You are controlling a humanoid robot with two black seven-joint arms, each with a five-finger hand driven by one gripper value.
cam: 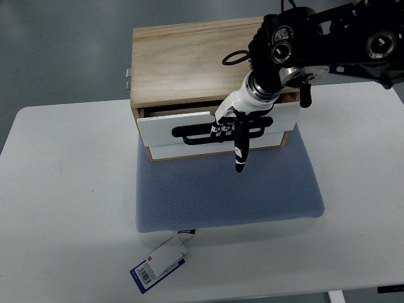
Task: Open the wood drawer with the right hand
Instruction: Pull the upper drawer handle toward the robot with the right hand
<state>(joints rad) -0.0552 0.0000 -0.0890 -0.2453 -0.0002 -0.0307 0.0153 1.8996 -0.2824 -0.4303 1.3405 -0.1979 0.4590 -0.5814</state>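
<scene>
One robot right hand (235,129) curls three fingers over the black handle (218,134) of the white-fronted wooden drawer (189,126), forefinger extended.

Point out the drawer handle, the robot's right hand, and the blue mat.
drawer handle (192,134): top view, on its bare left part.
right hand (232,121): top view, on the middle of the hand at the handle.
blue mat (227,192): top view, on its bare middle.
</scene>
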